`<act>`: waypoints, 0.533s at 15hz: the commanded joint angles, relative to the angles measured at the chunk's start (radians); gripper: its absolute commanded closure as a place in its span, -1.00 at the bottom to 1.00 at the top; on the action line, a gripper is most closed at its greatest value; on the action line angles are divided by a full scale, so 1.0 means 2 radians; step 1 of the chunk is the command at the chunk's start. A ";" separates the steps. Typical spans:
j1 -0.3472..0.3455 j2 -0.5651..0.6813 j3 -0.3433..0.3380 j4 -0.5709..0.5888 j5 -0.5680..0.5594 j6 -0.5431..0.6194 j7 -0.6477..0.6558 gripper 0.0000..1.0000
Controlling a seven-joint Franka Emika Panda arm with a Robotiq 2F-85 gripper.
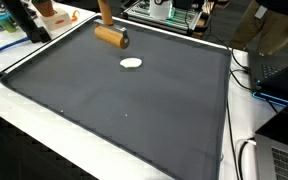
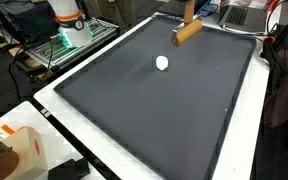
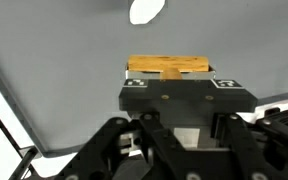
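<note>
A wooden mallet (image 1: 112,37) hangs from my gripper above the far edge of the dark mat (image 1: 114,110), with its handle pointing straight up out of the picture in both exterior views (image 2: 188,31). In the wrist view the mallet head (image 3: 170,67) lies directly beyond my gripper (image 3: 174,100). A black block with two markers covers the fingertips. The jaws are closed in around the handle. A small white oval object (image 1: 131,64) lies on the mat, and it also shows in an exterior view (image 2: 162,63) and in the wrist view (image 3: 146,10).
The mat has a dark border (image 2: 74,120) on a white table. A metal rack with equipment (image 2: 69,40) stands beside the table. Cables (image 1: 246,90) and a laptop (image 1: 284,160) lie along one side. A white and orange box (image 2: 19,150) sits at a corner.
</note>
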 commanded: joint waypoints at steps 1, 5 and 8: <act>-0.003 0.007 0.008 0.003 0.006 -0.002 -0.011 0.54; 0.006 -0.043 0.023 -0.024 -0.002 -0.037 -0.044 0.54; 0.019 -0.093 0.043 -0.052 -0.009 -0.081 -0.028 0.54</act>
